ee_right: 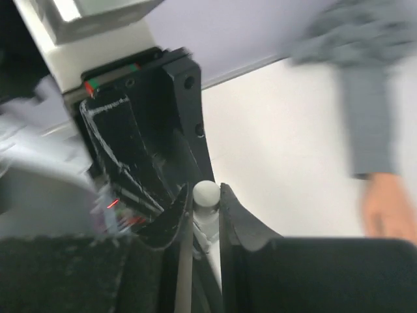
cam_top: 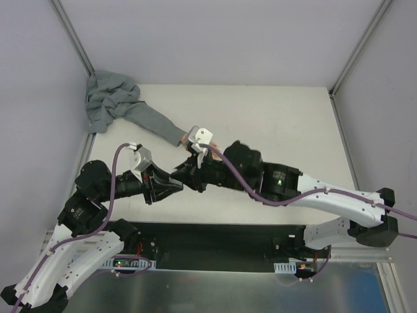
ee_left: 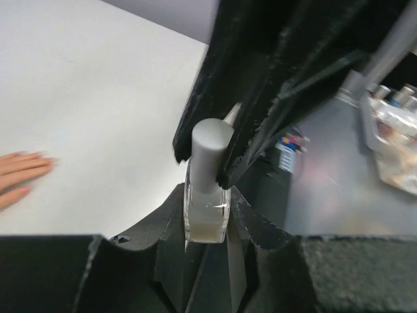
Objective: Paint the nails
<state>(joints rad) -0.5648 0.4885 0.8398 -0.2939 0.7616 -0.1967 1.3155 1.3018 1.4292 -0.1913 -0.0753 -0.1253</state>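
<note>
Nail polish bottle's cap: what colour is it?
Light grey cap on a clear bottle; clearest in the left wrist view.

White table (cam_top: 273,130), grey frame posts (cam_top: 71,36) at its 2 far corners, blurred clutter (ee_left: 391,130) on a grey surface (ee_left: 326,189)

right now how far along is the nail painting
Done: left gripper holds the polish bottle. In hand: right gripper pinches its grey cap, still on. Left: uncap, then paint the nails of the fake hand lying on the table.
</note>
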